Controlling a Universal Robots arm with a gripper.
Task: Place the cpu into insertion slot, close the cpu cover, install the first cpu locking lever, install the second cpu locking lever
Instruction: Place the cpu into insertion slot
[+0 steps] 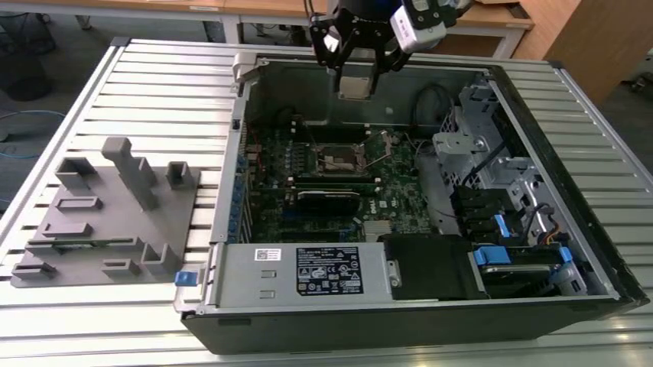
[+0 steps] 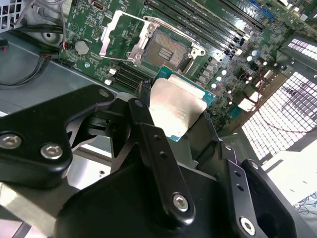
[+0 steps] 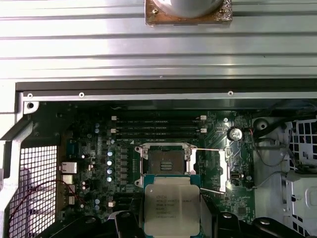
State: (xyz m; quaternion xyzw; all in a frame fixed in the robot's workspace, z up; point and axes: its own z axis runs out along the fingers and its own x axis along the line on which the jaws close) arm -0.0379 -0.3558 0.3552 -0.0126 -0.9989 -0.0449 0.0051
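I am looking down into an open computer case [image 1: 237, 73] lying on a slatted metal table [image 1: 153, 84], and the gripper [image 1: 356, 76] is hanging over the case's far side with its jaws clamped on opposite edges of the cpu [image 1: 355, 87], which is sitting in the air well above the motherboard [image 1: 403, 191] and touching nothing else. The insertion slot [image 1: 341, 159] is lying bare below the chip and a little to its near side, its dark centre uncovered, and in the second wrist view the cpu cover [image 2: 107, 34] is standing swung up beside the insertion slot [image 2: 170, 48], clear of the opening. I am judging the main danger to be a crooked landing: the opening is looking barely larger than the chip, so a small offset or twist is likely to be setting a corner on the metal rim or pressing on the contacts inside, and a grip on thin edges is leaving little margin against slipping or tipping. The raised cover is also sitting close enough to be catching the gripper on the way down. In the first wrist view the cpu [image 3: 171, 206] is showing its silver-grey top to the camera, so I am reading that face as turned away from the board; the chip is nearly square, its slightly longer side seeming to run near to far, edges parallel to those of the insertion slot [image 3: 166, 162]
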